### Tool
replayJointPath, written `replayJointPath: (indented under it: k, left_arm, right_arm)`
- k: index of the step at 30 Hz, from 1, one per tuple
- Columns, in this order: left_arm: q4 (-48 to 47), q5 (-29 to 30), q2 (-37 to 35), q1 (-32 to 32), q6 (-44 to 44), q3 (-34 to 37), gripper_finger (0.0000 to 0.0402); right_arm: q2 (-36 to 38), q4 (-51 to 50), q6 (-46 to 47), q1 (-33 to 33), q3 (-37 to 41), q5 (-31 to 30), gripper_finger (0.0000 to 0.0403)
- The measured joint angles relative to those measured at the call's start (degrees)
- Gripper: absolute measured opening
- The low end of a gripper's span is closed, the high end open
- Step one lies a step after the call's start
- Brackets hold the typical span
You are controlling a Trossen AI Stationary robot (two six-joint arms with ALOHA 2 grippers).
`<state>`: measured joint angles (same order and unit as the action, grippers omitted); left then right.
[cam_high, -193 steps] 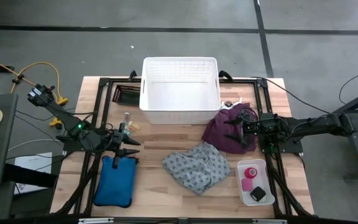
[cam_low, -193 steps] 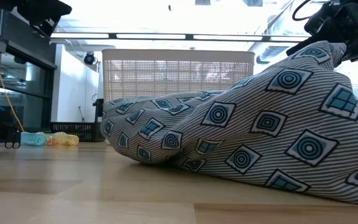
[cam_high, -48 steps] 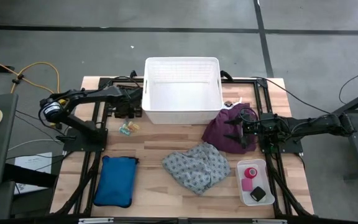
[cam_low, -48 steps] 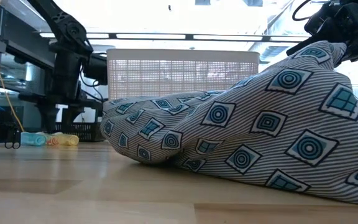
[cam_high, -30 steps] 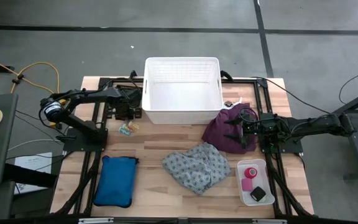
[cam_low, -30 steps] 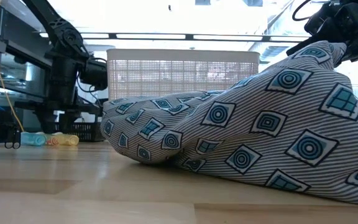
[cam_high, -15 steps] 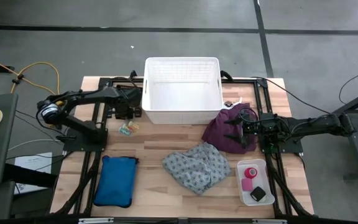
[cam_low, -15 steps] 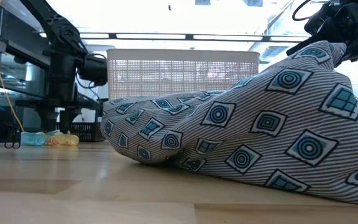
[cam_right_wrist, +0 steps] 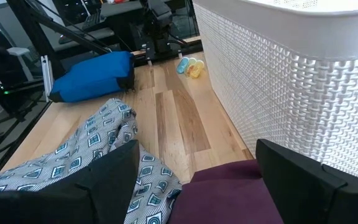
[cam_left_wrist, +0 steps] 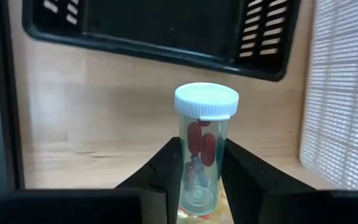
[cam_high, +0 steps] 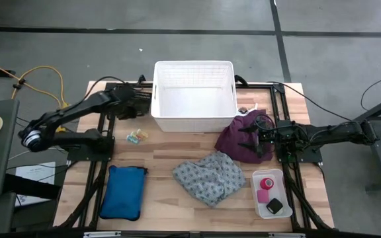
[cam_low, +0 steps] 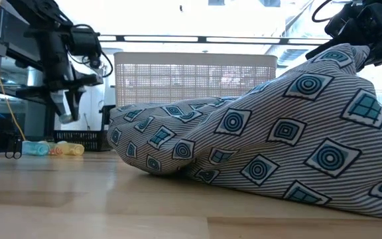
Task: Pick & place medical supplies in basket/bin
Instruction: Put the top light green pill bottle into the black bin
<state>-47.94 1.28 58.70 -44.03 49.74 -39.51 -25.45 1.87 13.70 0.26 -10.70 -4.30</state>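
The left claw (cam_left_wrist: pixel 197 180), clamped on the upright clear pill bottle (cam_left_wrist: pixel 205 146), hangs just left of the white basket (cam_high: pixel 194 96), which lies rightward.

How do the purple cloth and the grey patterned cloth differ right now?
The purple cloth is plain, bunched up against the white mesh basket, with the right gripper open over it. The grey patterned cloth carries blue square motifs on stripes, lies spread wider nearer the table's middle, with no gripper at it. Both are crumpled on the wooden table, outside the basket.
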Motion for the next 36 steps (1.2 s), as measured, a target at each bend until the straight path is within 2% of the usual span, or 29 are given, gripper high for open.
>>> replayJointPath:
  k: [3,10,17,26,36]
  left_arm:
    - [1.21,0.19,-0.23,-0.56,-1.34,0.0,0.0088]
    - [10.29,-0.48,1.28,-6.71,-10.39,-0.02,0.0088]
    - [19.97,-2.17,6.71,-12.33,-17.1,-0.13,0.0088]
    - [21.51,-6.92,14.89,-15.93,-17.76,-0.13,0.0088]
    - [22.42,-9.66,17.22,-17.75,-19.17,-0.13,0.0088]
  right_arm:
    - [-0.01,0.0,0.01,-0.01,0.0,-0.02,0.0309]
    - [0.0,0.0,0.0,0.0,0.0,0.0,0.0309]
    - [-0.01,0.0,0.01,0.01,0.0,0.01,0.0309]
    - [0.0,0.0,0.0,-0.01,0.0,-0.02,0.0309]
    - [-0.01,0.0,-0.01,0.0,0.0,-0.02,0.0309]
